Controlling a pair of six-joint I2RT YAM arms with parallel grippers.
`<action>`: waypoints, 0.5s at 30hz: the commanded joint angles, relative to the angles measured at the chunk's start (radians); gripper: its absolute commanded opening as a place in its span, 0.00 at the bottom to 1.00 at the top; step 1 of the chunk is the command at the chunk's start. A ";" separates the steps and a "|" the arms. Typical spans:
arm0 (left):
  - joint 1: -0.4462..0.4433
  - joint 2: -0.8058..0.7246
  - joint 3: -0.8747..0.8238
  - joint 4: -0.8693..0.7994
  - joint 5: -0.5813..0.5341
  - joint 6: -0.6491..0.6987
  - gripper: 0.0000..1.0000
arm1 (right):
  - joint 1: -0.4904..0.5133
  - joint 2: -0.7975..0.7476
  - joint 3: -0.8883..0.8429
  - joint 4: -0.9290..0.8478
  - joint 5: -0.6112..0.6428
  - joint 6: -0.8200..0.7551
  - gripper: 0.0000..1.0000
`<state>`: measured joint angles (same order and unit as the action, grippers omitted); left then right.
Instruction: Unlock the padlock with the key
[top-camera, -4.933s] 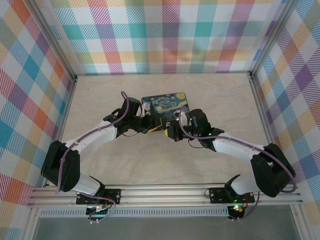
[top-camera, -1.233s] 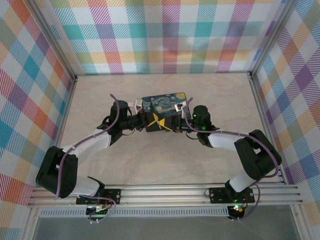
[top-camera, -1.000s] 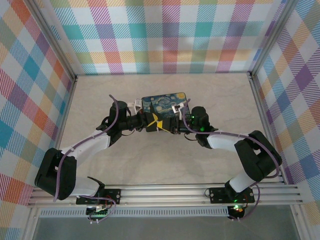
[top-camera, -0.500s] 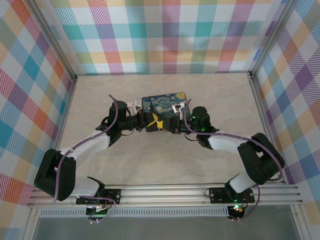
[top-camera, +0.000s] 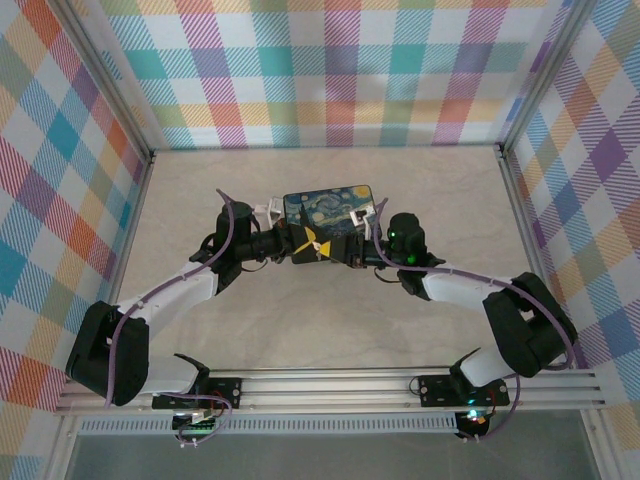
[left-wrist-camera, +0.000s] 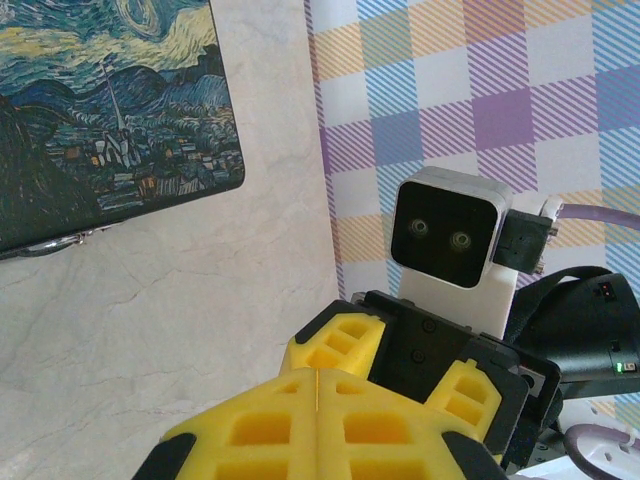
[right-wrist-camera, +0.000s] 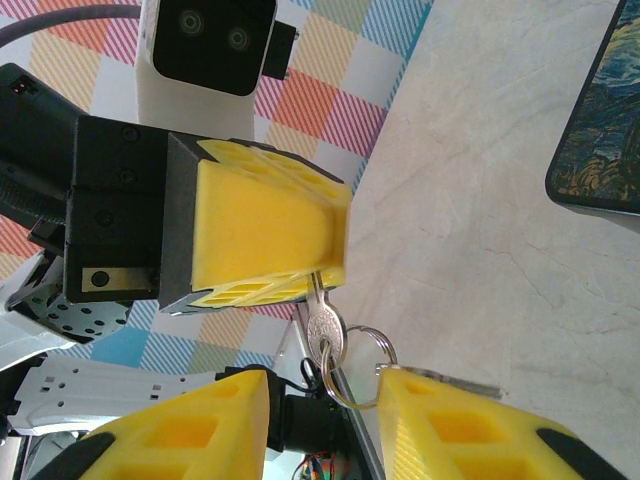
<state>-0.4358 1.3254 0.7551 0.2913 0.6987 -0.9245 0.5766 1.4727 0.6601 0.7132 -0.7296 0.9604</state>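
Both your hands have risen a little since a few seconds back, meeting tip to tip just beside the box (top-camera: 328, 205). The key (right-wrist-camera: 322, 325) is pinched in your left hand's (left-wrist-camera: 316, 385) closed pads, and its ring (right-wrist-camera: 358, 370) sits between the parted, empty fingers of your right hand (right-wrist-camera: 325, 388), over the tabletop (top-camera: 400, 330).

Probably a robotics lab test cell: a silver aluminium-profile frame (top-camera: 330, 392) holds pastel checked panel walls (top-camera: 330, 70) around a pale marble-patterned tabletop (top-camera: 330, 320).
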 joint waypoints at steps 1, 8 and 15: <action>0.009 -0.019 0.013 0.022 0.034 -0.005 0.00 | 0.010 0.017 0.035 0.033 0.001 -0.002 0.34; 0.008 -0.029 0.011 0.023 0.031 -0.005 0.00 | 0.017 0.027 0.050 0.038 -0.004 0.007 0.32; 0.008 -0.029 0.007 0.029 0.037 -0.005 0.00 | 0.023 0.053 0.059 0.083 -0.006 0.031 0.28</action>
<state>-0.4358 1.3243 0.7551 0.2913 0.7162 -0.9276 0.5911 1.5108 0.6903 0.7425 -0.7303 0.9806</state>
